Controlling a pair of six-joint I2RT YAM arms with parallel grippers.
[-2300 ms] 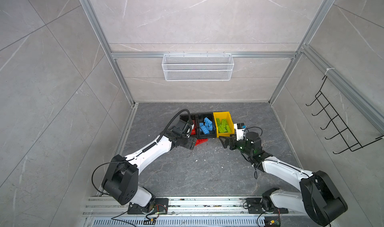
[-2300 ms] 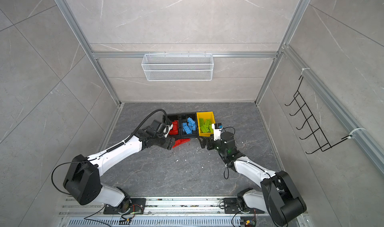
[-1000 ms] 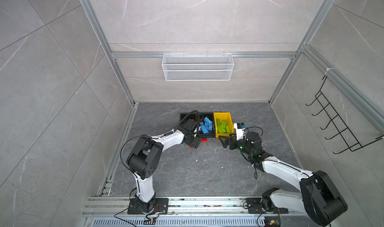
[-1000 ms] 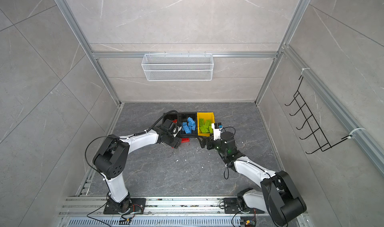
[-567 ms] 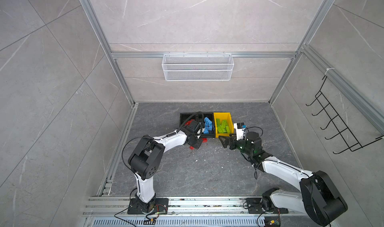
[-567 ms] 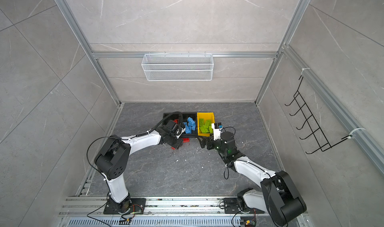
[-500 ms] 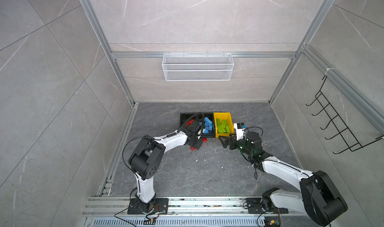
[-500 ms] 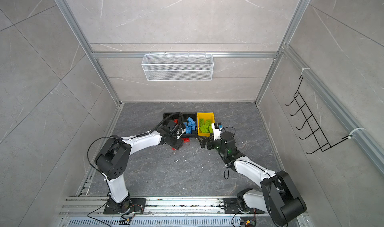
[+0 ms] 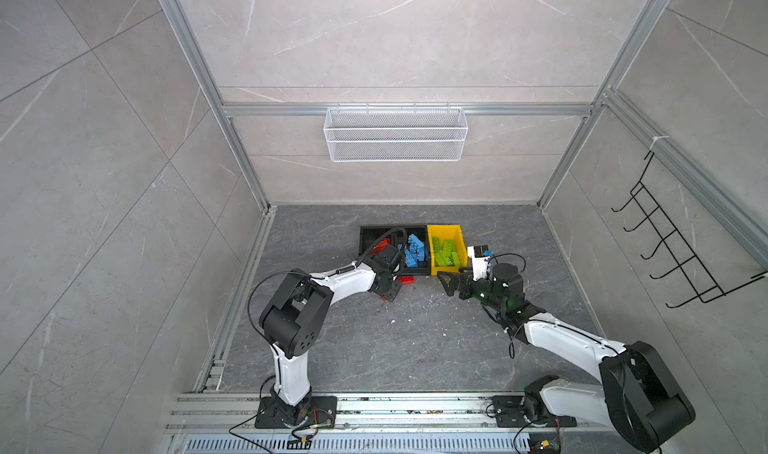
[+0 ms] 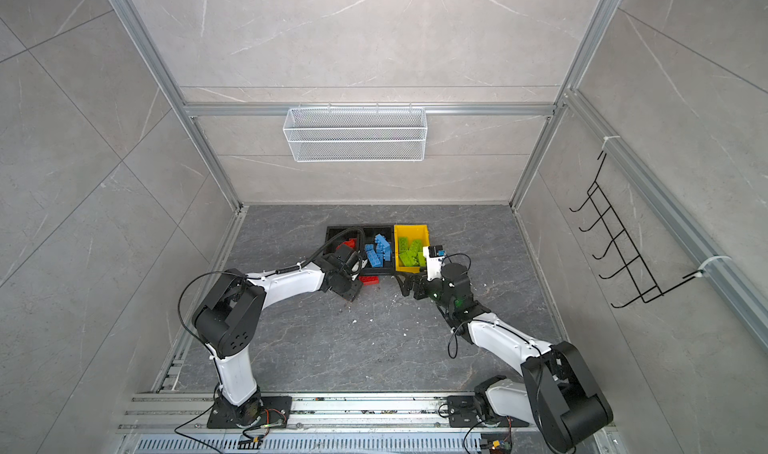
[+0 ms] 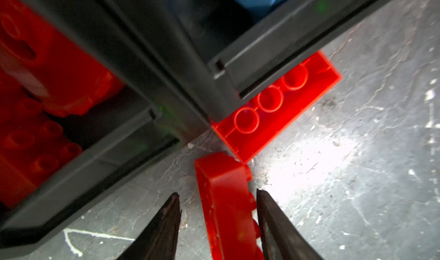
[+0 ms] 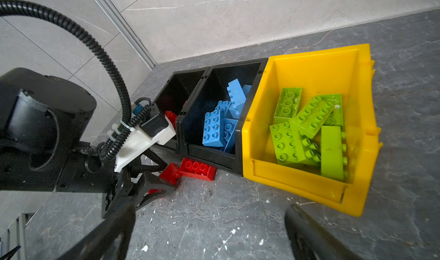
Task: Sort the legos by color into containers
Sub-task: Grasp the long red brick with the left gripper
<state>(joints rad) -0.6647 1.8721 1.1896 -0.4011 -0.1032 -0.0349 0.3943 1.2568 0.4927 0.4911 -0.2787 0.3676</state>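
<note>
Three containers stand in a row at the back: a black bin (image 9: 368, 233) holding red legos (image 11: 47, 80), a black bin (image 12: 214, 156) with blue legos (image 12: 219, 128), and a yellow bin (image 12: 309, 63) with green legos (image 12: 309, 128). Two red bricks lie on the floor in front of the black bins. One (image 11: 273, 108) lies underside up against the bin front. The other (image 11: 226, 211) stands on its side between my left gripper's (image 11: 217, 194) fingers; one finger touches its studs, the other stands a little off it. My right gripper (image 9: 451, 283) is open over bare floor before the yellow bin.
A white wire basket (image 9: 395, 134) hangs on the back wall and a black hook rack (image 9: 685, 256) on the right wall. The left arm's black cable (image 12: 95, 47) arches over the black bins. White specks dot the grey floor.
The left arm has come down in front of the black bins, and its jaws have narrowed around the upright red brick. The right arm has not moved.
</note>
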